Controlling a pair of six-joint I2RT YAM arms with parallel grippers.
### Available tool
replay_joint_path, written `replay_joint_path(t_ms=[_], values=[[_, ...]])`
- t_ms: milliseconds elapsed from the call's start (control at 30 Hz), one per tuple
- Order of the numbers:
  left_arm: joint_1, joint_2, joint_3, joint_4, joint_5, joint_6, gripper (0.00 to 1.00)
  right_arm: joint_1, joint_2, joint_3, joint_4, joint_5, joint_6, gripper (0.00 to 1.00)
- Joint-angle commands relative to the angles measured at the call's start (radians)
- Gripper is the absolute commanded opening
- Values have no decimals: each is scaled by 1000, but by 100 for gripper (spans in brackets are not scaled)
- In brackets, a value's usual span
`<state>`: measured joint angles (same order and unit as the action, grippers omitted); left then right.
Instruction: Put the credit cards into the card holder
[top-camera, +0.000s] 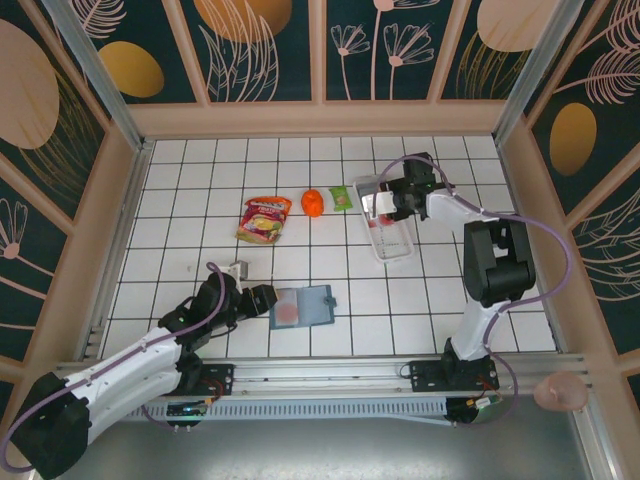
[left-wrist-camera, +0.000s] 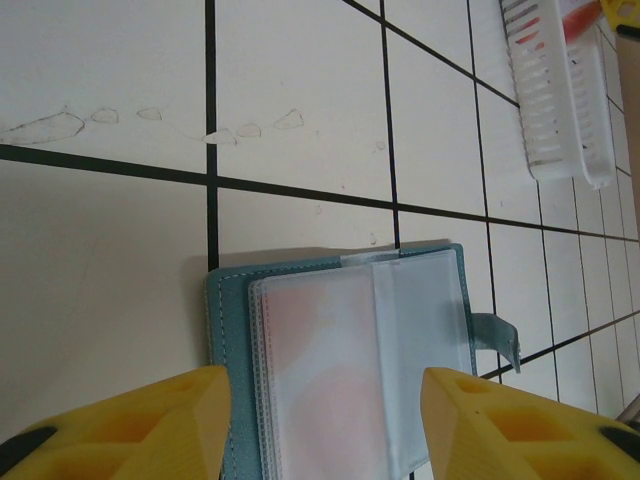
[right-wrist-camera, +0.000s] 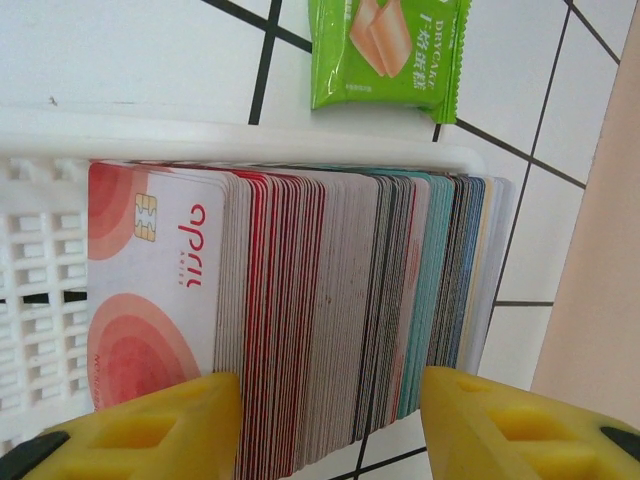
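Right wrist: right gripper (right-wrist-camera: 328, 390) jaws apart, empty, poised over the credit cards (right-wrist-camera: 300, 310) packed upright in the white tray (right-wrist-camera: 40, 250) — pick step, I judge. Next: pinch one card only. Left gripper (left-wrist-camera: 325, 390) likewise apart, above the open card holder (left-wrist-camera: 340, 340) on the tiles.

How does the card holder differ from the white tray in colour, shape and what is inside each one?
The card holder is dark teal and oblong; the white tray is long and slotted. The holder lies open and flat, showing clear sleeves; the tray holds a thick stack of cards. Both rest on the tiled table.
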<state>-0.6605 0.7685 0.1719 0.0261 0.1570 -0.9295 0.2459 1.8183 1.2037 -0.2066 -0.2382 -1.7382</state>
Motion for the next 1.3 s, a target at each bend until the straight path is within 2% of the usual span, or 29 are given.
replay_joint_path(t_ms=[0, 533, 833, 1267], values=[[-3, -3, -11, 14, 12, -14, 53, 19, 28, 11, -43, -28, 3, 52], [-4, -13, -20, 17, 8, -21, 52, 24, -96, -48, 9, -66, 63, 54], [-3, -32, -25, 7, 14, -19, 51, 56, -43, -82, -31, -29, 49, 56], [-2, -73, -31, -18, 2, -30, 50, 54, 24, -56, 34, 38, 19, 54]])
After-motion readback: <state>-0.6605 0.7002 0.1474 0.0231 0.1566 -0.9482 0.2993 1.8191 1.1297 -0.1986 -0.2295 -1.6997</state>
